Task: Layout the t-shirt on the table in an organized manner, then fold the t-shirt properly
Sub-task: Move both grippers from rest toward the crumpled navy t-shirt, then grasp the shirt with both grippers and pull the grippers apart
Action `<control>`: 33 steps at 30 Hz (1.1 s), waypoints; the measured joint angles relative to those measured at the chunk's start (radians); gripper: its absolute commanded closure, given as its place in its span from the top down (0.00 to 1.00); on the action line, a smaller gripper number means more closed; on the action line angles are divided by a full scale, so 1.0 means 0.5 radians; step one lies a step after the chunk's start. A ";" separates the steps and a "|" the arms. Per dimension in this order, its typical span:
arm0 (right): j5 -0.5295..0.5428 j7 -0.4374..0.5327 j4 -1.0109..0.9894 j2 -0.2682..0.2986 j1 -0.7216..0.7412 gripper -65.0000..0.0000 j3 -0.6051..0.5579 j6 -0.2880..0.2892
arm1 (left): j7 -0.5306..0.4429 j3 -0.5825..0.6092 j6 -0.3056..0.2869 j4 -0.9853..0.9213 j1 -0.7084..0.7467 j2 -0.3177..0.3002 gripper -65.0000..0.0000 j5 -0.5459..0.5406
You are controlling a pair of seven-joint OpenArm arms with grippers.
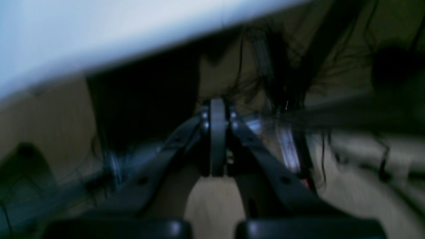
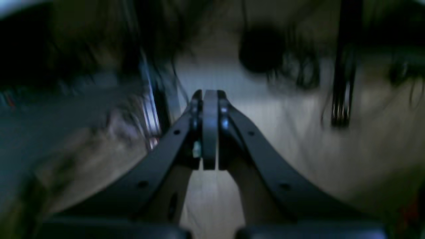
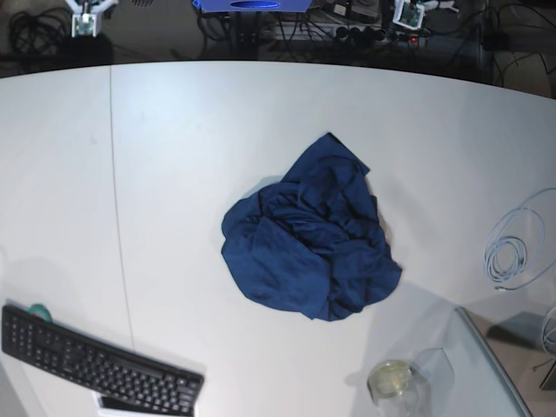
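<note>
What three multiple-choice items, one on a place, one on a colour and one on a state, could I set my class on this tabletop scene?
1. Where does the keyboard lie in the base view?
A. lower left corner of the table
B. upper right corner
C. on top of the shirt

2. What colour is the t-shirt?
A. red
B. dark navy blue
C. white

3. In what state is the t-shirt?
A. folded into a neat rectangle
B. spread flat with sleeves out
C. crumpled in a heap

Answers:
1. A, the black keyboard sits at the lower left of the base view, well apart from the shirt.
2. B, the cloth is a plain dark blue against the white tabletop.
3. C, it lies bunched in creases near the table's middle, with no sleeve laid out.
</note>
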 measured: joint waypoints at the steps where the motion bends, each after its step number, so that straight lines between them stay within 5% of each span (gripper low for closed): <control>1: 0.000 0.008 0.057 0.011 0.060 0.00 0.000 -0.001 | 0.035 0.010 0.001 0.079 -0.051 0.001 0.00 -0.002; 5: -0.005 -0.048 0.119 0.151 0.372 0.00 -0.014 0.003 | 0.451 -0.013 0.005 0.281 -0.348 0.095 0.00 0.002; 8: -0.008 -0.337 0.116 0.203 0.690 0.01 -0.050 0.011 | 0.673 -0.006 -0.019 0.288 -0.620 0.207 0.00 -0.002; 13: -0.002 -0.769 0.116 0.316 1.244 0.02 -0.294 0.390 | 0.772 -0.020 0.019 0.105 -0.940 0.365 0.00 0.001; 20: -0.012 -1.183 0.024 0.314 1.720 0.48 -0.877 0.482 | 0.784 -0.014 0.002 -0.117 -1.129 0.393 0.00 0.009; 25: -0.011 -1.174 -0.291 0.234 1.968 0.71 -1.199 0.491 | 0.776 -0.021 -0.028 -0.162 -1.183 0.349 0.00 0.006; 33: -0.015 -0.904 -0.871 0.021 2.201 0.71 -1.216 0.483 | 0.780 -0.655 0.005 -0.169 -1.086 0.327 0.00 0.002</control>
